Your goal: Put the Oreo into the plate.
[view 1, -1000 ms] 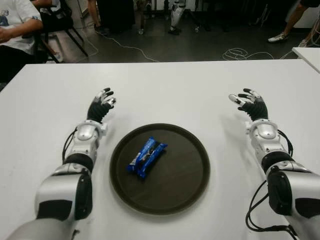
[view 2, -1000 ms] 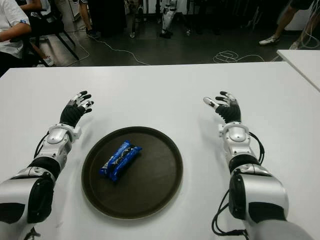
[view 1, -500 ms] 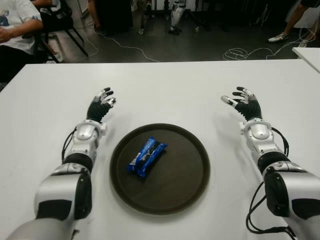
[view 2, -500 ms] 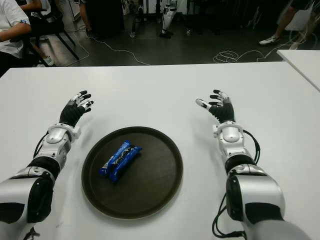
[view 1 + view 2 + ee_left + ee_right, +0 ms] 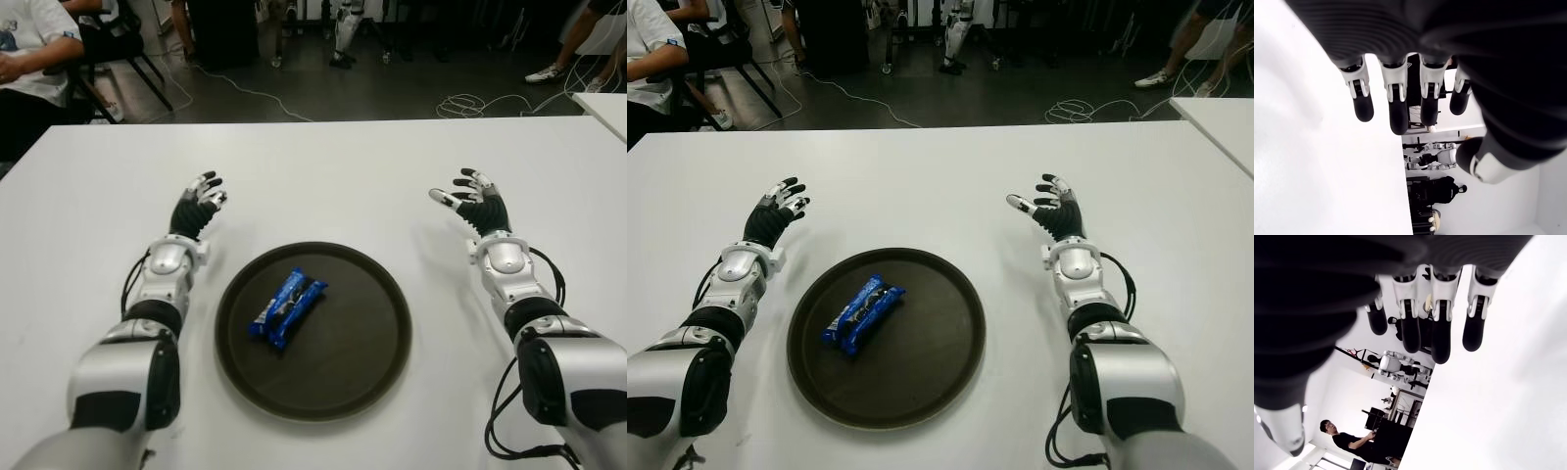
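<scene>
While both hands sit out over the white table (image 5: pixel 323 176), the left eye view shows the Oreo (image 5: pixel 286 307) — a blue packet — already lying inside the dark round plate (image 5: pixel 377 367), toward its 10 o'clock side and clear of the rim. The left hand (image 5: pixel 198 206) shows at about 10 o'clock from the plate, well apart from it, and the right hand (image 5: pixel 474 201) at about 2 o'clock, also well apart. Neither holds anything.

Seen from the right eye view, the layout is the same: the packet lies slantwise on the plate's floor, its long axis running from roughly 7 to 1 o'clock, with bare table between the plate and each forearm. A seated person (image 5: pixel 651 59) shows beyond the table's far left corner.

From the left wrist view, the left hand's fingers (image 5: pixel 1396 105) hang loosely extended and spread, with nothing between them and only white table and the room beyond.

From the right wrist view, the right hand's fingers (image 5: pixel 1439 330) are likewise relaxed and parted, empty.

Judged from how things lie, the task looks complete, so the main risk is disturbance. A forearm drawn inward carelessly could catch the plate's rim and slide or tip it — the packet is light and would likely skid off a smooth surface. The cable loops near the right elbow could also drag across the table edge during a retreat. Lifting each hand before pulling back would avoid both.
</scene>
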Robot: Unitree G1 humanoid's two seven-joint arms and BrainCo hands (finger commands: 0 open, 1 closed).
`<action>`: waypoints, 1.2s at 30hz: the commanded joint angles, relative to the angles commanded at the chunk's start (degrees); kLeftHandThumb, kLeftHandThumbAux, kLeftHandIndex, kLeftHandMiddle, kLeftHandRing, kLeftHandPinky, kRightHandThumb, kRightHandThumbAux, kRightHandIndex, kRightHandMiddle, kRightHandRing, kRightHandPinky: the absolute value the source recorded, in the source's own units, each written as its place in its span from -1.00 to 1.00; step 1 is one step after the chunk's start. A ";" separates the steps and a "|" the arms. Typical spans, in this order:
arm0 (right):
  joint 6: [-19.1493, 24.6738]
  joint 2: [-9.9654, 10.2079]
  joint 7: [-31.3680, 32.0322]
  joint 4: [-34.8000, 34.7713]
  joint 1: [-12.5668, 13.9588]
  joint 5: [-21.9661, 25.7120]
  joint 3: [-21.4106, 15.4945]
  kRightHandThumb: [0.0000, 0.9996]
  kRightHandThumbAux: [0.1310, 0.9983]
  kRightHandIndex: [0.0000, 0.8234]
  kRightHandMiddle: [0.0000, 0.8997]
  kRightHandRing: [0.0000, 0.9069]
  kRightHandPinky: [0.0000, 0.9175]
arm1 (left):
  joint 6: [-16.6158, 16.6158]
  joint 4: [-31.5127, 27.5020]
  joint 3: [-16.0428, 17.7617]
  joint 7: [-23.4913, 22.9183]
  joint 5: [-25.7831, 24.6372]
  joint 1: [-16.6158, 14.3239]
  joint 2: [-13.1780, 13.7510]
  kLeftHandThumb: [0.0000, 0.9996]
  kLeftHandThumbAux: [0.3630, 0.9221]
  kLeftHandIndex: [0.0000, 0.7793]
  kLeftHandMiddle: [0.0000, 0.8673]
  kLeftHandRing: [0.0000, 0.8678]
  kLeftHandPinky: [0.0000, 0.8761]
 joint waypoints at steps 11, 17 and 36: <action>0.05 -0.07 -0.06 0.01 -0.07 -0.12 0.54 -1.00 0.12 -0.57 -0.46 -0.43 -0.40 | 0.10 0.02 -0.16 0.03 0.14 -0.16 -0.03 -0.81 -0.09 -0.83 -0.67 -0.69 -0.71; 0.08 -0.10 -0.05 0.01 -0.12 -0.16 0.96 -1.00 0.15 -0.57 -0.48 -0.44 -0.41 | 0.28 0.02 -0.12 0.03 0.05 -0.18 -0.07 -0.78 -0.04 -0.83 -0.67 -0.68 -0.67; 0.15 0.11 0.10 0.01 -0.21 -0.02 1.49 -1.00 0.21 -0.56 -0.45 -0.42 -0.40 | 0.23 0.05 -0.57 0.49 0.35 -0.14 0.04 -0.82 -0.09 -0.84 -0.69 -0.71 -0.71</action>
